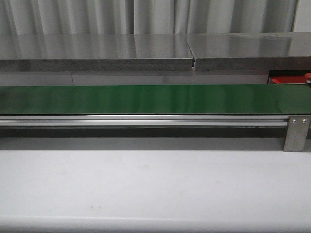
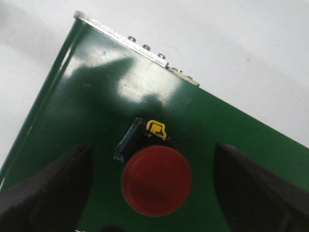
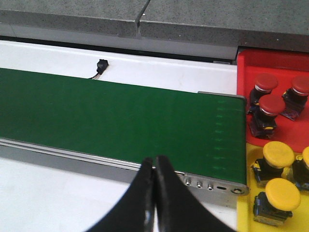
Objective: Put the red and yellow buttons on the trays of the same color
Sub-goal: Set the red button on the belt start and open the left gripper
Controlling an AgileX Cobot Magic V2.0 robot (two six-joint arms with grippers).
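At the left end of the long green belt [image 2: 96, 111], a red button [image 2: 156, 182] sits on the belt near the corner with the metal end rail [image 2: 145, 48]. It lies between the two dark fingers [image 2: 43, 193] of the left gripper [image 2: 154, 193], whose jaws stand wide apart on either side of it without touching it. A small black and yellow base [image 2: 145, 135] juts out from under the red cap.

At the right end of the belt [image 3: 120, 121], the right gripper [image 3: 154, 193] hangs over the near edge with its jaws pressed together on nothing. Just past that end lies the red tray [image 3: 275, 63] with three red buttons [image 3: 270, 106] standing in it. Touching it on the near side is a yellow tray [image 3: 244, 212] carrying yellow buttons [image 3: 277, 154]; at least three show, one cut off by the picture's edge.

In the front view only a corner of the red tray [image 1: 284, 80] shows, behind the belt [image 1: 146, 99] at its right end, and the white surface [image 1: 146, 184] lies in front.
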